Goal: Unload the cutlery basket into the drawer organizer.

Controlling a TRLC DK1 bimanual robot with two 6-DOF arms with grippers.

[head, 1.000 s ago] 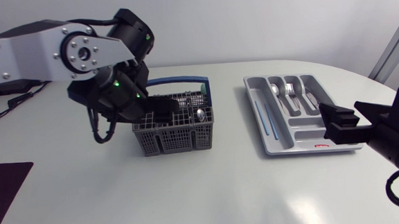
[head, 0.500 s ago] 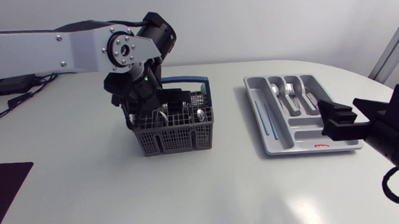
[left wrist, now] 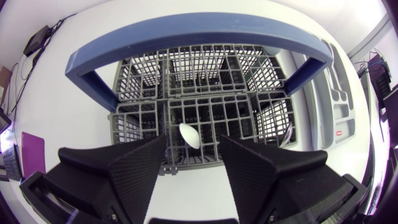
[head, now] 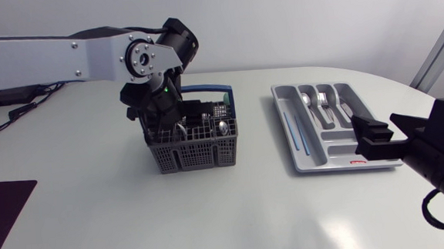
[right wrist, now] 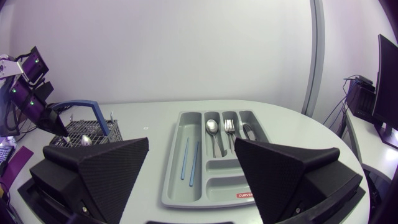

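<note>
Presently, your left jaws stand spread over the grey cutlery basket [head: 195, 153], with a spoon [left wrist: 189, 134] standing in the compartment between them, not gripped. To its right on the worktop [head: 235, 209] lies the drawer organizer [head: 339, 142], holding some cutlery. Your right jaws, also spread, hover near its right end.

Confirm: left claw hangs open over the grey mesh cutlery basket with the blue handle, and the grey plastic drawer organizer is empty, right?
The left claw does hang open over the grey mesh cutlery basket with the blue handle, but the grey plastic drawer organizer is not empty: the right wrist view shows a silver spoon, a silver fork and thin blue sticks in it.
</note>
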